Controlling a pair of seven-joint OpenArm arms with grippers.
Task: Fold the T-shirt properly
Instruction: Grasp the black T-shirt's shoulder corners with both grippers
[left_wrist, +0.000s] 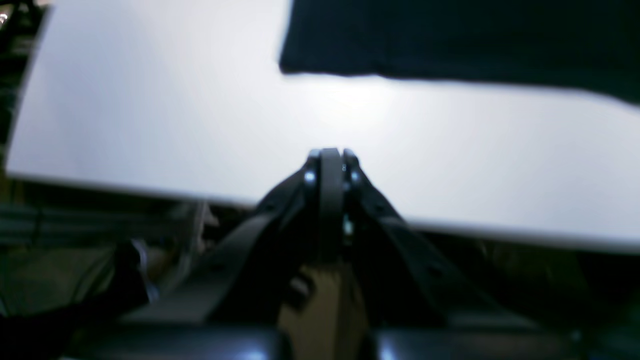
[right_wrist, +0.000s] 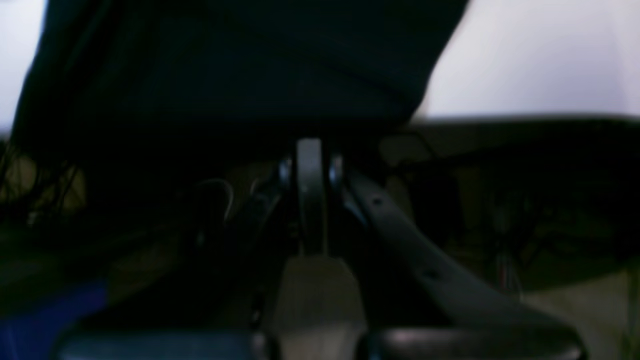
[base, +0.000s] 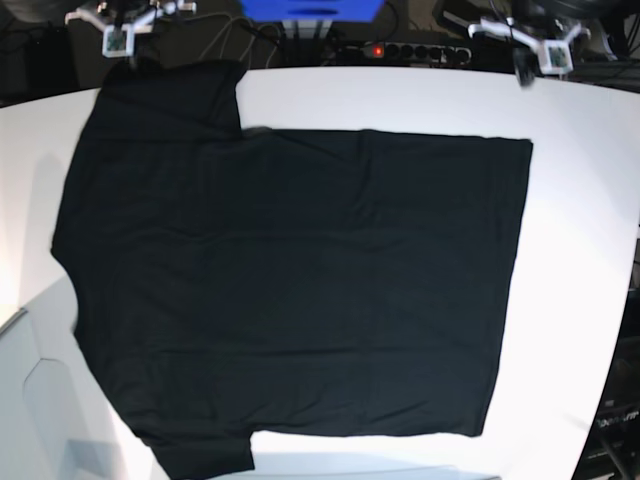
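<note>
Left gripper jaws together, holding nothing, at the table edge, apart from the shirt's hem. Right gripper also closed and empty, just off the table near a sleeve. Shirt lies spread flat across the white table, sleeves toward the right arm's side.

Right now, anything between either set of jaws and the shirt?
Nothing visible. The T-shirt lies flat on the white table; only bare tabletop separates it from the left gripper, and the right gripper is at its sleeve edge.
</note>
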